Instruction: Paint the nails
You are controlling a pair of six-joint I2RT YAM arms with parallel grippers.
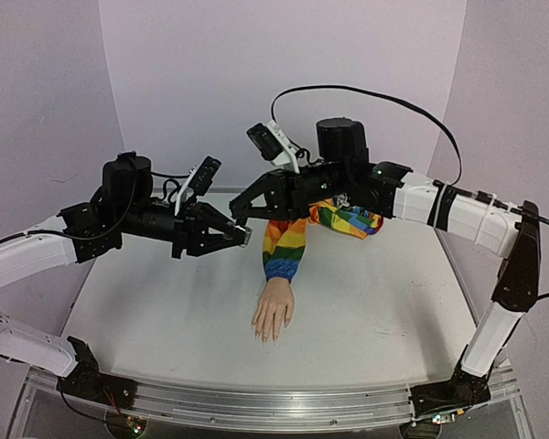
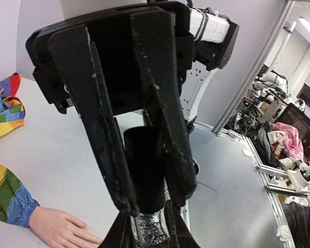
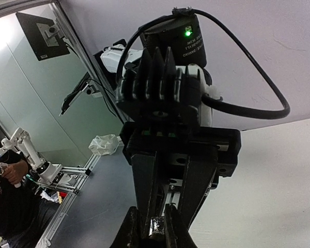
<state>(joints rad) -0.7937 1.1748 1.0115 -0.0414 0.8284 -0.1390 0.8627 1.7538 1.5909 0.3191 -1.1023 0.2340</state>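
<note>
The two arms meet tip to tip in the air above the white table [image 1: 165, 311]. The left gripper [image 1: 243, 237] is clenched on a small dark glittery glass bottle [image 2: 150, 230]. The right gripper [image 1: 237, 214], facing it, is clamped on the black cylindrical cap [image 2: 143, 170] that sits against the bottle's top. Whether the cap is loosened cannot be told.

Just right of the grippers and nearer the table's front edge lies the pale skin-toned mannequin hand [image 1: 274, 312]. It rests flat on the table, fingers pointing toward the near edge. A rainbow-striped fabric sleeve [image 1: 286, 245] runs back from its wrist and passes under the right arm.

The nails [image 2: 84, 226] — tiny, at the fingertips — lie apart from the bottle and both grippers. Their colour is too small to judge.
</note>
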